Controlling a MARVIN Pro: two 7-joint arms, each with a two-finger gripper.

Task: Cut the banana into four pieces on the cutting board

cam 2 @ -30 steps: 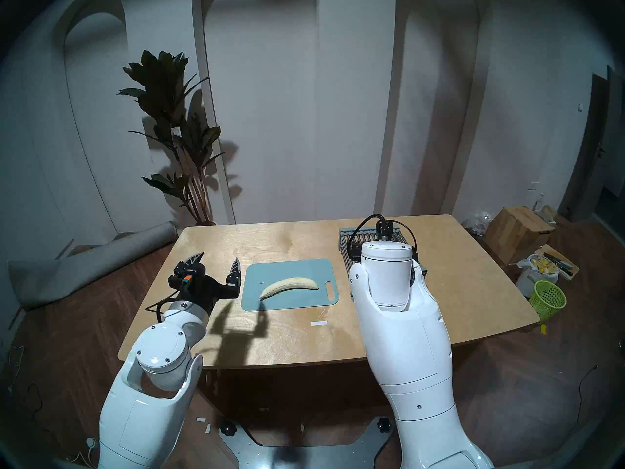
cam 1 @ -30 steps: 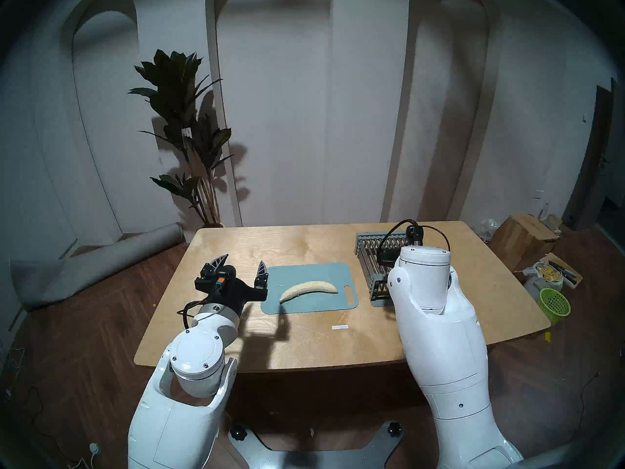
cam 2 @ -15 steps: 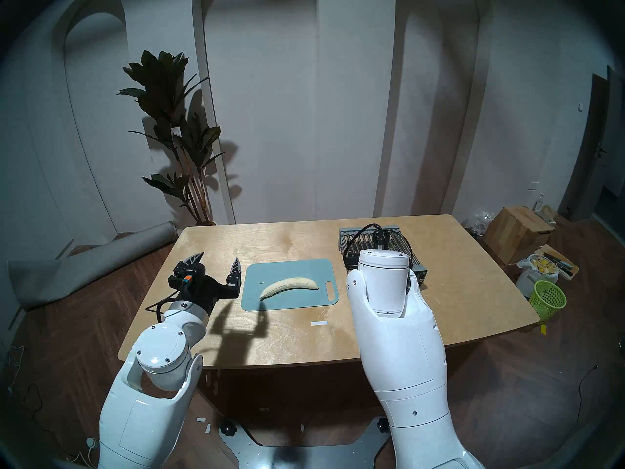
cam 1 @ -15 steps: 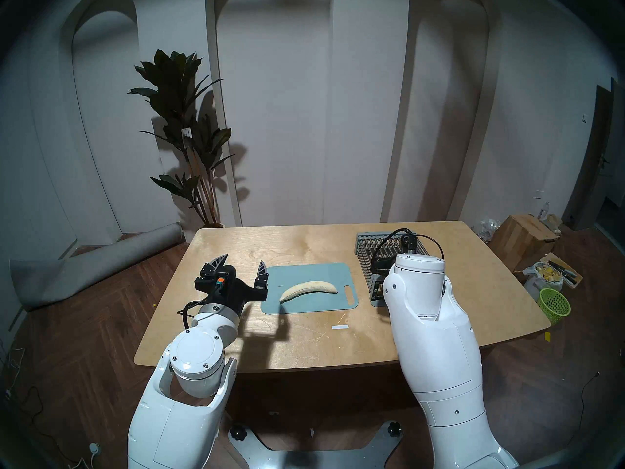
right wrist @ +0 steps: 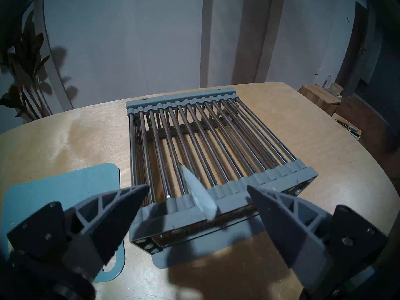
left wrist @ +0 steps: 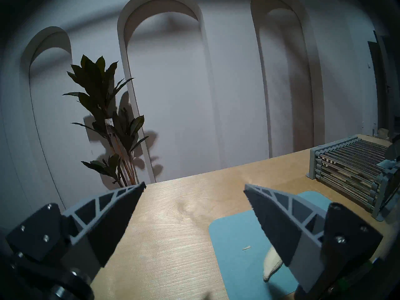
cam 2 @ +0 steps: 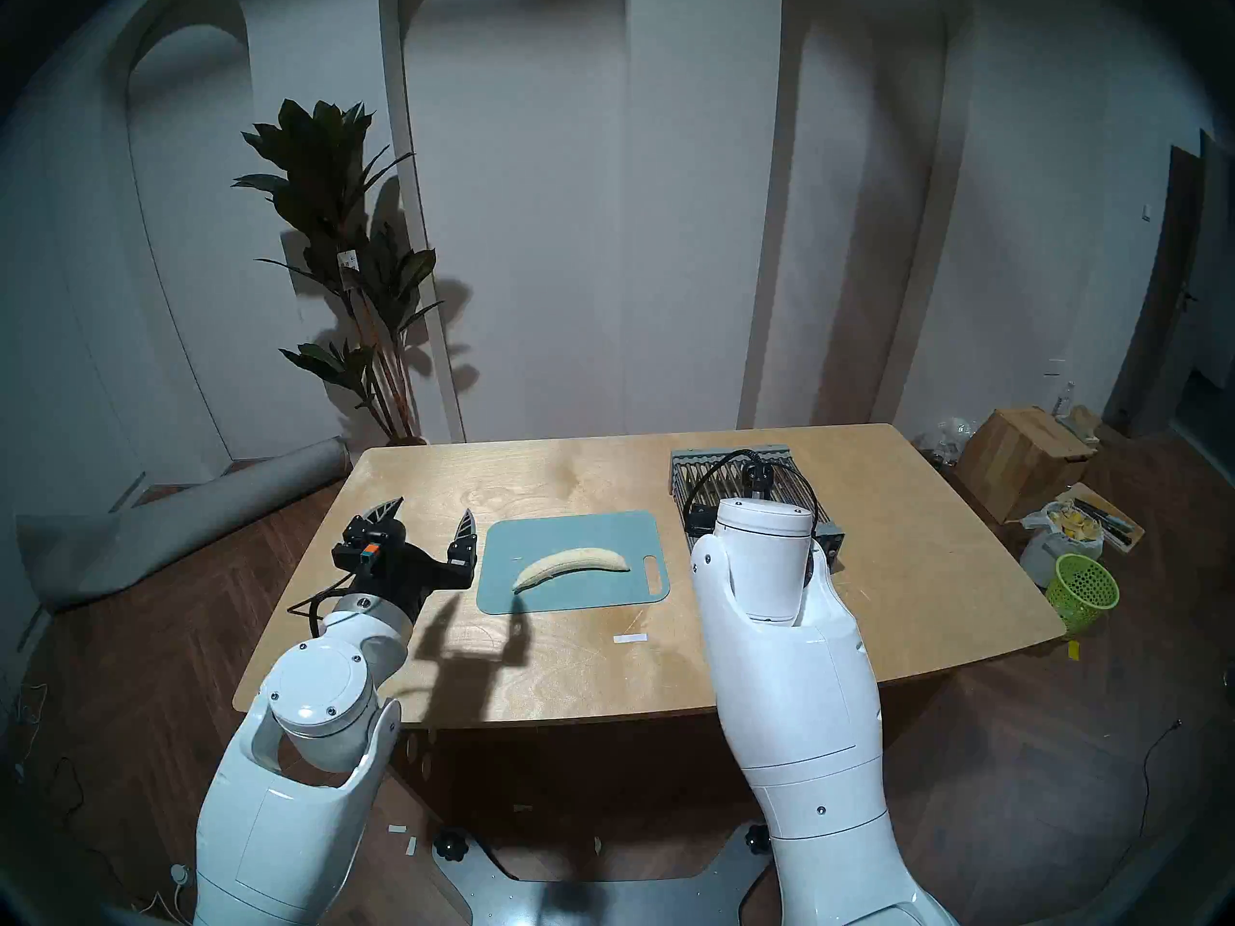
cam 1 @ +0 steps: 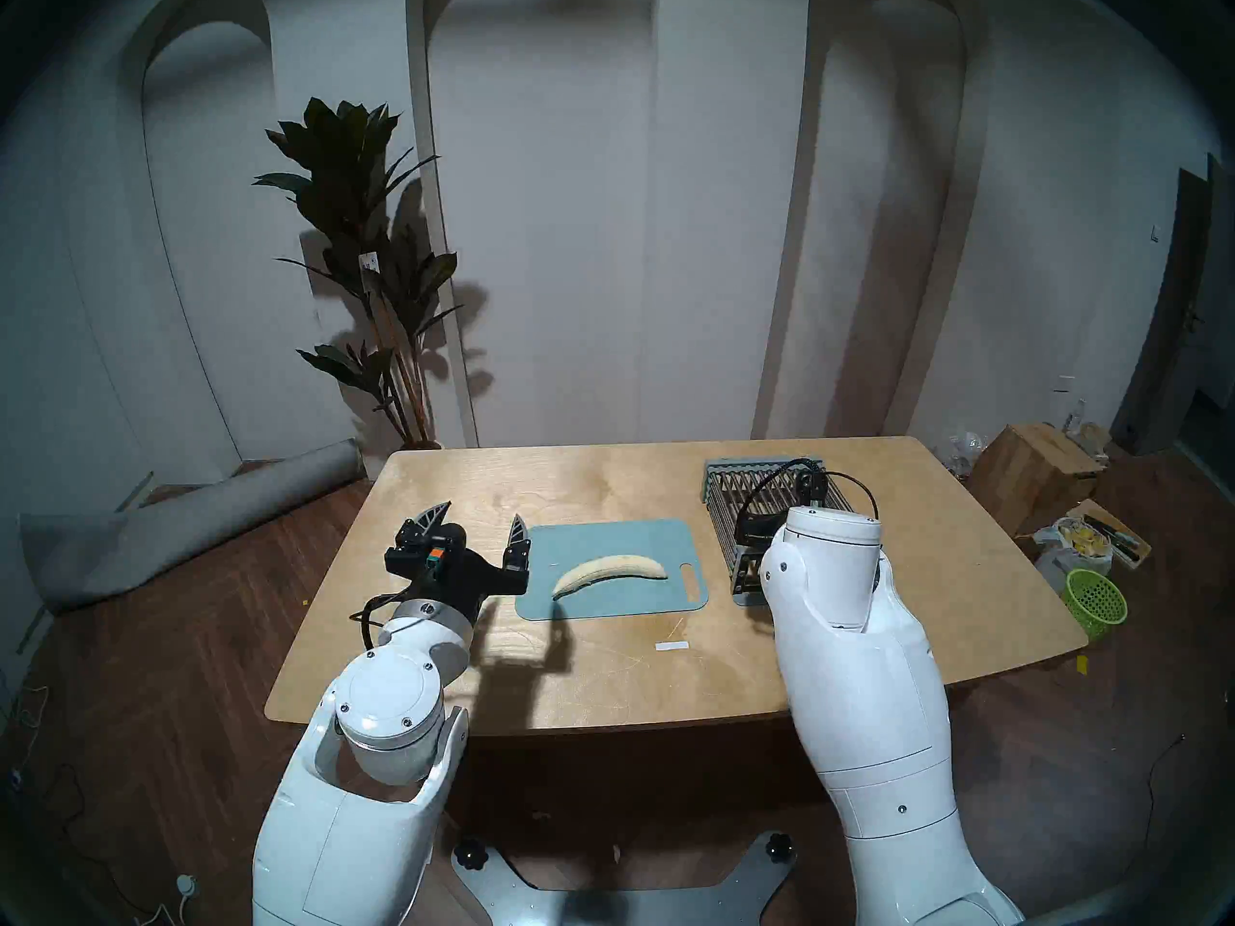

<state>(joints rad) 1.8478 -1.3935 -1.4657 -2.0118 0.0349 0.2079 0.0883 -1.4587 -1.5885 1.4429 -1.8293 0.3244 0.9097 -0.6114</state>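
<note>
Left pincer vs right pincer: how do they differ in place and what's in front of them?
The left pincer hangs beside the board's plain end, near the banana; the right pincer hangs at the rack's near edge. The left pincer has bare table ahead of it; the right pincer faces a pale knife-like handle lying on the rack. Both are open and hold nothing.

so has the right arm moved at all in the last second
Yes. In the head view the right arm's wrist has slid a little down the image, covering more of the grey wire rack's near end.
</note>
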